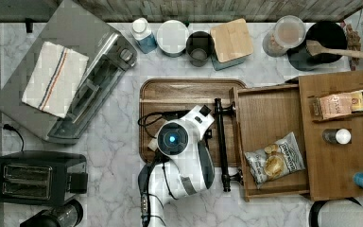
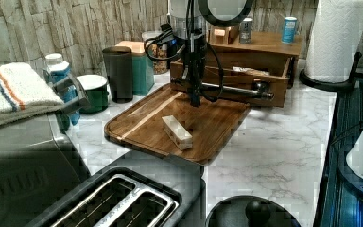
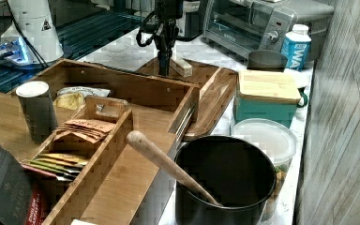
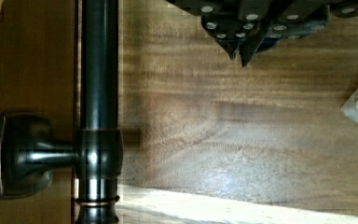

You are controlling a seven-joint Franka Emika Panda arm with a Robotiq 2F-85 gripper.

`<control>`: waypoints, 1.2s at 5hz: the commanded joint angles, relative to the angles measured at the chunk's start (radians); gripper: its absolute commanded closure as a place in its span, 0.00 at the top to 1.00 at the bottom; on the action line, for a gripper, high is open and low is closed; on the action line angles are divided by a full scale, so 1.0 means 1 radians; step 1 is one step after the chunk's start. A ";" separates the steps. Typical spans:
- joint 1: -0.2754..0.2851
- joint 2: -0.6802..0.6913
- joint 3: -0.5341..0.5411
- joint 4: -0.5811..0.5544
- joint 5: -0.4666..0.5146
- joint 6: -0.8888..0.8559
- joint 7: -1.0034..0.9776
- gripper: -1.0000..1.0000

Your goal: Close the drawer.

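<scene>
White marble surface (image 1: 108,156) is carrying everything we are looking at: a toaster oven (image 1: 71,80) with a striped towel (image 1: 54,78) on it, a black toaster (image 1: 38,177), and canisters along the back wall. We are seeing the drawer (image 1: 269,137) standing pulled out from its cabinet (image 1: 340,156) toward the top view's left, with a chip bag (image 1: 274,158) lying inside it. Its black handle (image 1: 221,142) is running across the front, overhanging the edge of a dark wooden tray (image 1: 179,92) on the surface. We are finding the gripper (image 4: 240,49) hanging over that tray, just beside the handle and apart from it; in the wrist view its jaws are sitting together, tips nearly touching, with nothing between them. In the left view the gripper (image 2: 195,97) is pointing straight down in front of the drawer, and a pale block (image 2: 177,132) is lying on the tray nearby.
</scene>
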 commanded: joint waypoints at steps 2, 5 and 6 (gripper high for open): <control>-0.176 0.000 -0.135 0.141 0.093 -0.112 -0.408 0.00; -0.325 0.089 -0.266 0.312 0.128 -0.022 -0.688 0.00; -0.397 0.150 -0.270 0.392 0.196 -0.016 -0.837 0.00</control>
